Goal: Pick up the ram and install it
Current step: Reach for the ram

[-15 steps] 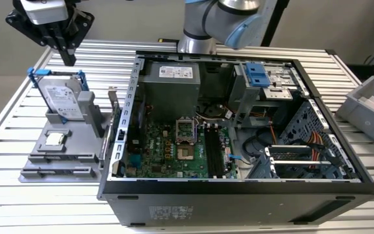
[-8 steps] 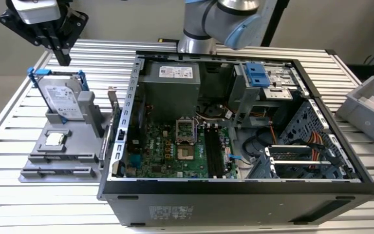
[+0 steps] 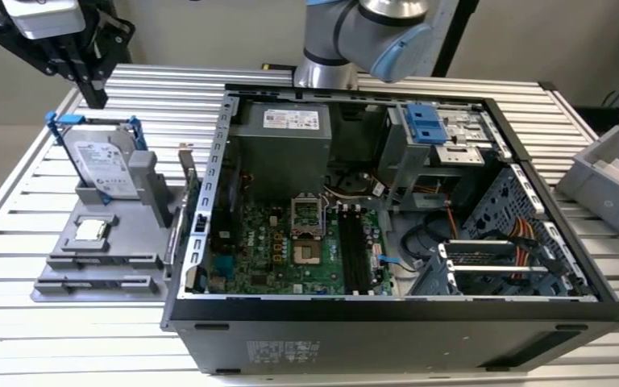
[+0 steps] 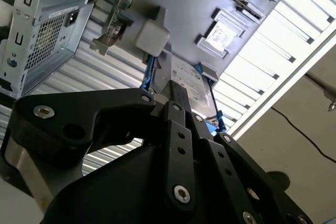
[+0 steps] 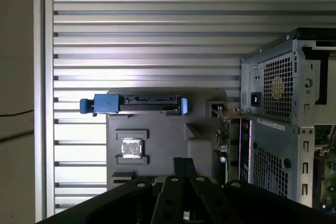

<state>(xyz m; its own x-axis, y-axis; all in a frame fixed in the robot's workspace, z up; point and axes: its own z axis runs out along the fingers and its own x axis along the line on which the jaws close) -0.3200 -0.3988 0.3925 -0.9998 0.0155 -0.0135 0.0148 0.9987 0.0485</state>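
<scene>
Ram first: the thin green circuit-board stick (image 5: 234,150) stands on its long edge in a long narrow holder at the front end of the grey plastic fixture (image 5: 157,135), beside the open black computer case (image 3: 396,330). Its long axis points toward the case's side wall. In the second wrist view you get just its narrow top edge, so no chips can be made out. From the black two-finger gripper (image 3: 97,101) it lies toward the front of the fixture, beyond the silver hard drive in its blue bracket (image 3: 105,165), which stands upright on the fixture almost below the fingers. Your gripper hangs high over the far corner of the slatted metal table (image 3: 30,339), on the exterior view's left. Its fingers look drawn together with nothing between them, well apart from the stick.
</scene>
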